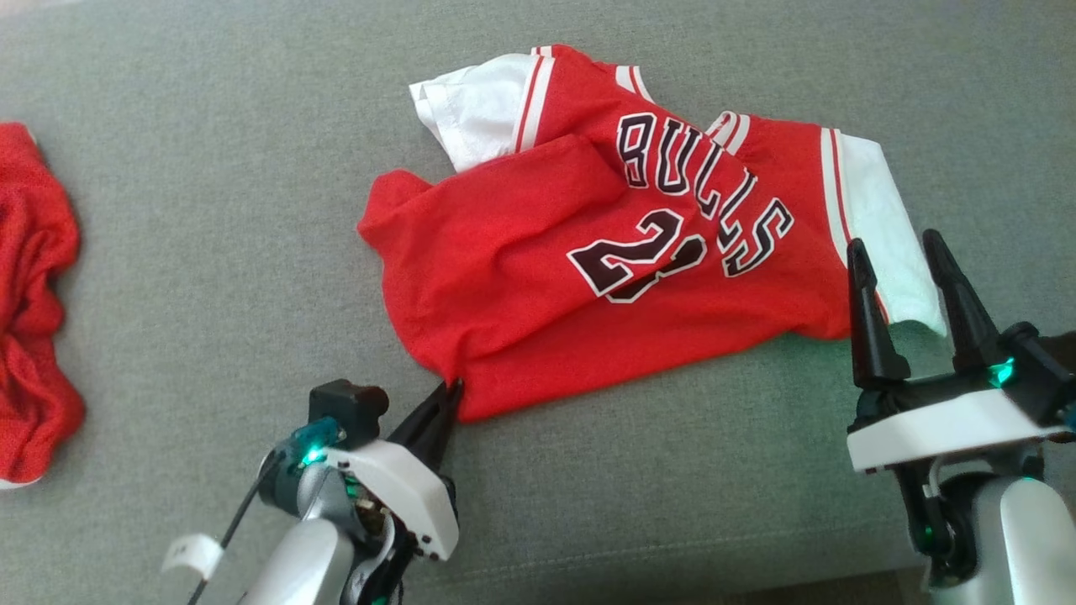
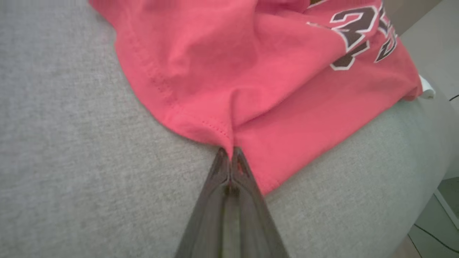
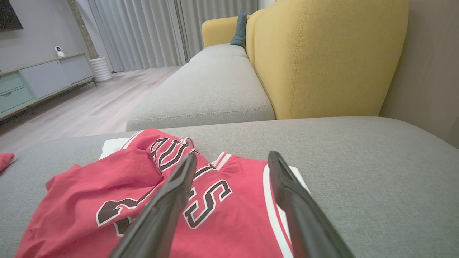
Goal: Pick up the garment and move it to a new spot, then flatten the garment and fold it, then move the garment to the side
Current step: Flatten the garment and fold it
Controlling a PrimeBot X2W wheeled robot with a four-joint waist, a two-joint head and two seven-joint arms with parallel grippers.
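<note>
Left hand tight on jersey hem

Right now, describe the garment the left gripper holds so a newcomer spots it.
On the grey sofa seat, mid-cushion, lies a rumpled red jersey, its hem pinched by the left gripper. Unlike the plain red cloth at left, it has white sleeves and BULLS lettering.

Soft, even daylight lies on the garment in the head view, with only a thin shadow under its near hem and no glare. In the left wrist view the garment looks washed out to pink, and the fingers of the left gripper just below it are blurred. In the right wrist view the brightest area is the pale curtains far beyond the garment, and straight lines bow toward the edges.
</note>
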